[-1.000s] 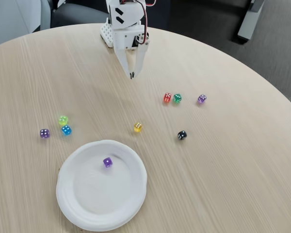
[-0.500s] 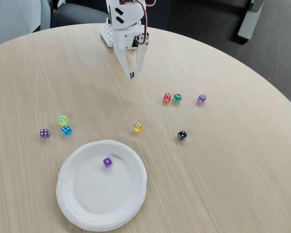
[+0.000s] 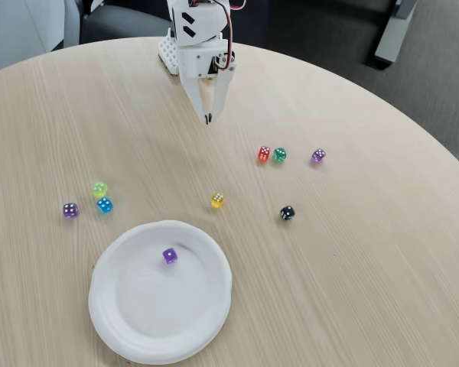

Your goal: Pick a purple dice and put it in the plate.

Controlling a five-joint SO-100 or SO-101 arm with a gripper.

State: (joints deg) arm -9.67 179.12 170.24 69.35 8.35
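From the fixed view, looking down across the round wooden table, I count nine dice and one plate. One purple dice lies inside the plate, in its upper half, apart from the rim. It is a small, see-through violet cube with white pips on top. The plate is white, round and ribbed at the edge, sitting near the bottom of the table.

Eight dice are out on the wood. To the left of the plate sit a purple die, a blue die and a lime die, the last two just beside each other. A yellow die lies above the plate. Farther right are a red die and a green die close together, a pinkish-purple die, and a black die.

The white gripper points down near the far edge, fingers pressed together at the tips, holding nothing. The arm's upper part is cut off by the top edge, and most pip counts are too small to read.
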